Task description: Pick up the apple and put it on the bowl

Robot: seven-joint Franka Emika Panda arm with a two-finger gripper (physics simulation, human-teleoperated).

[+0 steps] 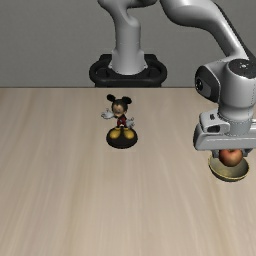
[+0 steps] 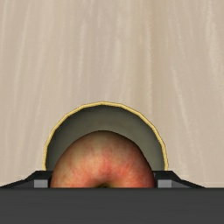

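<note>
A red-yellow apple [image 2: 102,164] sits between my two fingers, which press it from both sides. In the exterior view the apple [image 1: 231,156] hangs in my gripper [image 1: 231,158] just above the bowl [image 1: 230,171], near the exterior view's right edge. Seen from the wrist, the bowl [image 2: 87,117] is grey inside with a yellow rim and lies directly behind the apple, partly hidden by it. Whether the apple touches the bowl cannot be told.
A Mickey Mouse figurine [image 1: 121,120] stands on a black base at mid-table, well to the exterior view's left of the bowl. The light wooden table [image 1: 60,190] stretches around both. The robot's base [image 1: 127,70] stands at the far edge.
</note>
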